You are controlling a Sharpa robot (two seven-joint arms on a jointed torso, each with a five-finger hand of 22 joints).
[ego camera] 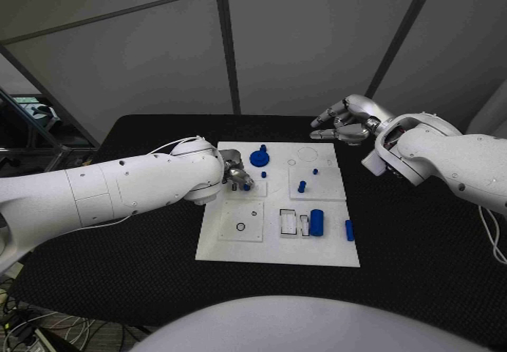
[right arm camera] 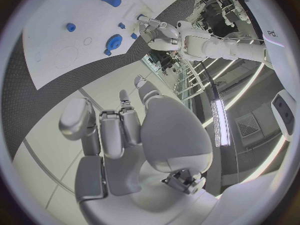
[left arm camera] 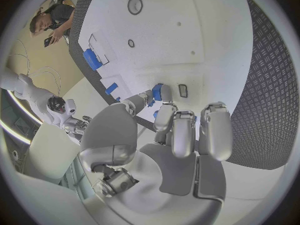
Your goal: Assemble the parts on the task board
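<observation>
- Left hand (ego camera: 234, 176): pinching small blue part (left arm camera: 157, 92) over task board (ego camera: 277, 249).
- Right hand (ego camera: 346, 121): curled in, empty, beyond board.
- Progress, judged: early; cylinder (ego camera: 316, 221), peg (ego camera: 349, 230) still loose.

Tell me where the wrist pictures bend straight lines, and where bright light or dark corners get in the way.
Left wrist view: the task board edge curves like a bow, and the left hand blocks the middle. Right wrist view: the board edge bows too, bright strip lights glare beside the right hand. Head view: edges stay straight, the black table is dim.
</observation>
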